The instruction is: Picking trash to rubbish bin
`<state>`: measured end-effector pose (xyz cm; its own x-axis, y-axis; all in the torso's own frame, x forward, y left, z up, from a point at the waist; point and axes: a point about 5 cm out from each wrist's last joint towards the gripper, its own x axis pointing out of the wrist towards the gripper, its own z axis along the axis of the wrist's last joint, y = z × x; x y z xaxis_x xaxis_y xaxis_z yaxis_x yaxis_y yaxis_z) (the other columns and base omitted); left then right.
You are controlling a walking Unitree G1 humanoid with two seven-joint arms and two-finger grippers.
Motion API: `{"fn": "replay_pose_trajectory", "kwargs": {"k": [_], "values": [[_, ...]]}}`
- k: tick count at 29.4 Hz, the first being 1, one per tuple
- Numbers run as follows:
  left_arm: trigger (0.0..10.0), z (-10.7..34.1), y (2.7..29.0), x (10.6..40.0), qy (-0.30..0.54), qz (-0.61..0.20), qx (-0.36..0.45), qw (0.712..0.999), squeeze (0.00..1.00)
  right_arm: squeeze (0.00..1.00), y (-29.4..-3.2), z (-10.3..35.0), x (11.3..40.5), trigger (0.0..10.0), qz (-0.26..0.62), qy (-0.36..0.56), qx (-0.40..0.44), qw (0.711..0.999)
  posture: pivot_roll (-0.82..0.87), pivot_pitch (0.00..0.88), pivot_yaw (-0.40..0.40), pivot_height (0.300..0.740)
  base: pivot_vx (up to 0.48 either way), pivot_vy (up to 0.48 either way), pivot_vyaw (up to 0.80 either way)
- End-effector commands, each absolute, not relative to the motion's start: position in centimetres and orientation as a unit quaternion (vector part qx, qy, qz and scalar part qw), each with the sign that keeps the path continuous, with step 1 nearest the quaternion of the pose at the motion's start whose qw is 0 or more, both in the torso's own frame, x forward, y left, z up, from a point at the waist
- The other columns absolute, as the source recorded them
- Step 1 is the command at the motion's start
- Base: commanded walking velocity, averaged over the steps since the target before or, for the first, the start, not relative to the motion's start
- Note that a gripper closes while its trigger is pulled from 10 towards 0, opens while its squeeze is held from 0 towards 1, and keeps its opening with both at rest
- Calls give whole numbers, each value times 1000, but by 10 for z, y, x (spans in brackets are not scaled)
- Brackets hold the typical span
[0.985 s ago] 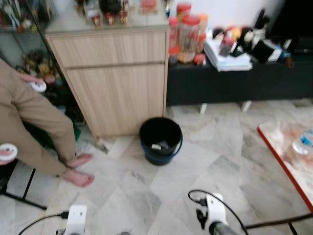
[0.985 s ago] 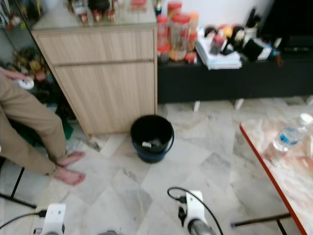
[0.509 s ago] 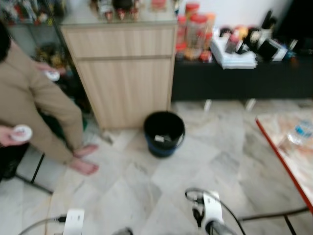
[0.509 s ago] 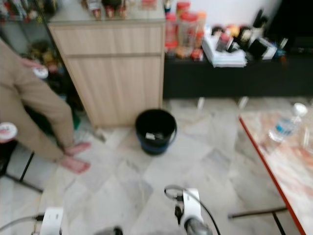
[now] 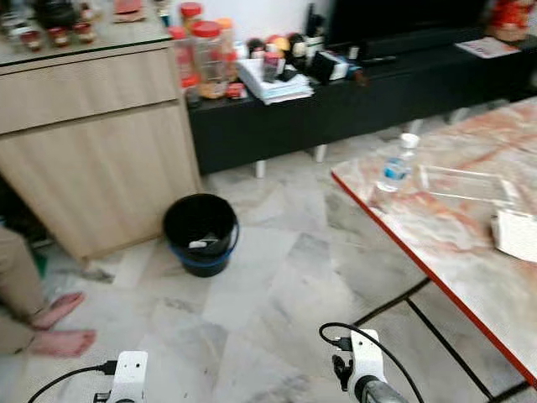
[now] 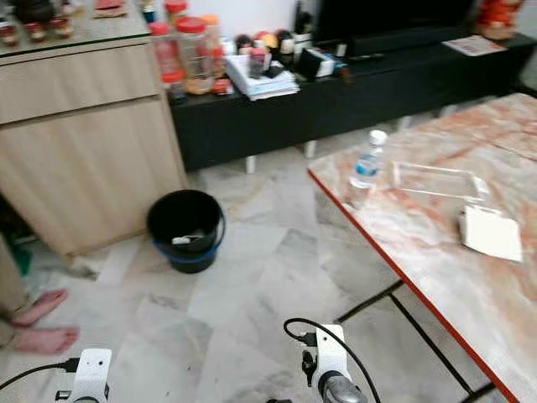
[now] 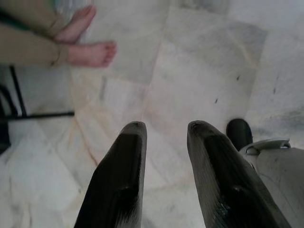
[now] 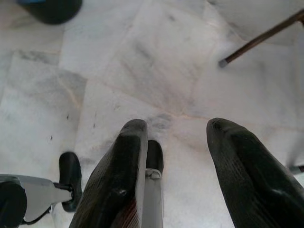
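Black rubbish bin point(image 5: 201, 232) sits on the marble floor point(image 5: 277, 294) w/ some trash inside, just in front of the wood cabinet point(image 5: 92, 151), well ahead of both your arms. Your left gripper point(image 7: 164, 130) hangs low over bare tiles, fingers spread w/ a gap, nothing between them; a person's bare feet point(image 7: 88, 45) lie ahead of it. Your right gripper point(image 8: 173, 128) also points at the floor, fingers apart, holding nothing; bin edge point(image 8: 47, 8) shows well beyond its tips. To your right stands the marble-top table point(image 5: 453, 243) w/ red edge: a plastic water bottle point(image 5: 393, 166) near its corner, a clear tray point(image 5: 466, 183) beside it, a white packet point(image 5: 516, 233) further along. Bin lies left of the table, apart from it.
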<state>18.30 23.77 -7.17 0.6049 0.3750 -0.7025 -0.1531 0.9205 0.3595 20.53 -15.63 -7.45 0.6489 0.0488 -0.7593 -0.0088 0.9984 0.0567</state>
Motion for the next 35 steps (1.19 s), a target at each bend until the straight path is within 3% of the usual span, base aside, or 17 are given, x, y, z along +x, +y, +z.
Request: {"fn": "replay_pose_trajectory", "kwargs": {"k": [1, 4, 12, 35], "values": [[10000, -73, 239, 181, 422, 148, 138, 884, 0, 0, -156, -75, 205, 10000, 16, 421, 24, 907, 119, 65, -22, 740, 0, 0, -769], [10000, -73, 239, 180, 425, 154, 128, 883, 0, 0, -156, -75, 205, 10000, 16, 421, 24, 906, 120, 63, -22, 740, 0, 0, -769], [10000, -74, 240, 179, 428, 157, 128, 881, 0, 0, -156, -75, 204, 10000, 15, 422, 25, 906, 123, 69, -22, 740, 0, 480, -770], [10000, -71, 241, 181, 415, 138, 148, 887, 0, 0, -153, -78, 199, 10000, 12, 430, 27, 902, 130, 102, -13, 740, 0, 0, -775]]}}
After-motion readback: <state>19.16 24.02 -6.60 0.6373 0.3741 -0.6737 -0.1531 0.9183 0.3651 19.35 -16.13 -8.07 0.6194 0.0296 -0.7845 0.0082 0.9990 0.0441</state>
